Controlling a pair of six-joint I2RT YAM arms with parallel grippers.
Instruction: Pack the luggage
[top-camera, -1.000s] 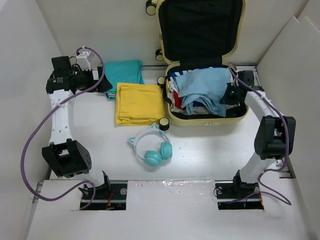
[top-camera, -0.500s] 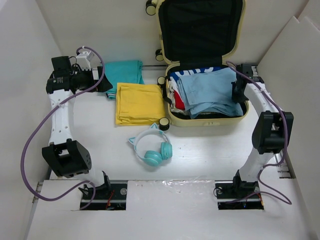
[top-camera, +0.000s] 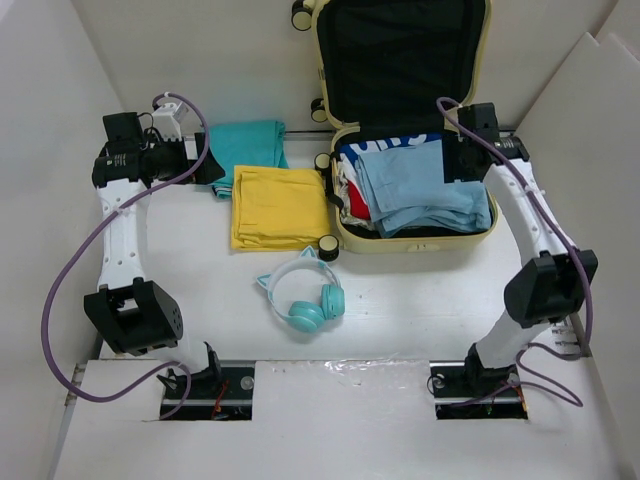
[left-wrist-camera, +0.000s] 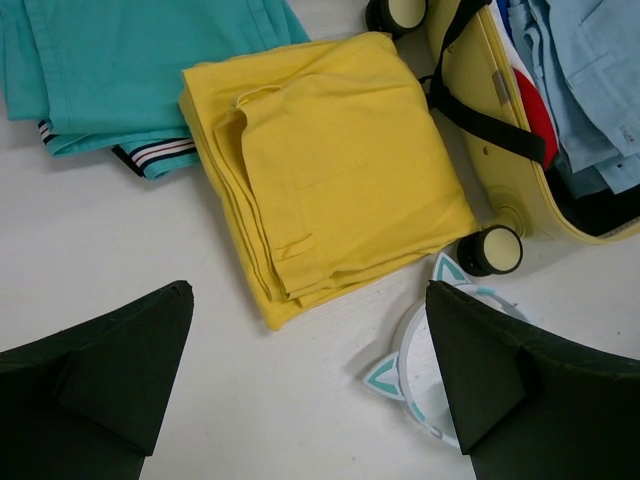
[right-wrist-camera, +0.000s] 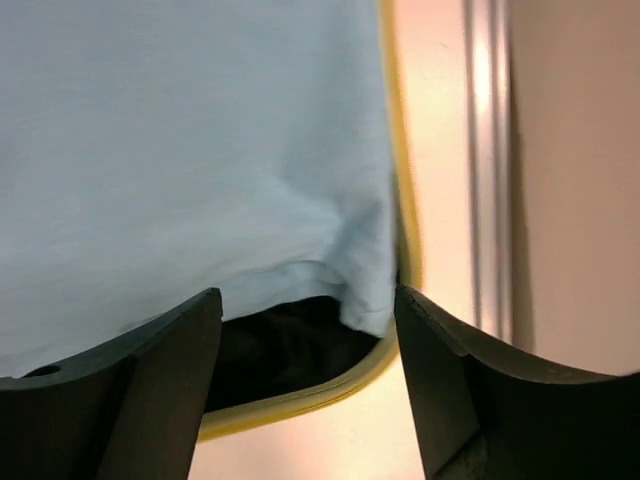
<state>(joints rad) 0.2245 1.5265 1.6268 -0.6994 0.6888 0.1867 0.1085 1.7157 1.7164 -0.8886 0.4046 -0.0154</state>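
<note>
The luggage (top-camera: 410, 243) lies open at the back, its lid upright and its lower half full of clothes. A light blue garment (top-camera: 420, 190) lies spread on top of them. My right gripper (top-camera: 458, 168) hovers over the luggage's far right corner. In the right wrist view that gripper (right-wrist-camera: 305, 300) is open, with the blue garment (right-wrist-camera: 200, 150) and the yellow rim (right-wrist-camera: 300, 405) below it and nothing between its fingers. My left gripper (top-camera: 212, 170) is open above the table beside a folded yellow garment (left-wrist-camera: 330, 160) and a teal garment (left-wrist-camera: 140, 60).
White and teal cat-ear headphones (top-camera: 300, 295) lie in front of the yellow garment (top-camera: 278, 205). The teal garment (top-camera: 245, 150) lies behind it. A luggage wheel (left-wrist-camera: 490, 250) sits close to the headphones (left-wrist-camera: 420, 350). White walls enclose the table on the left, right and back.
My right gripper has opened and let go of the light blue garment, which now lies flatter in the luggage. The right arm has moved back toward the far right corner. The left arm is still.
</note>
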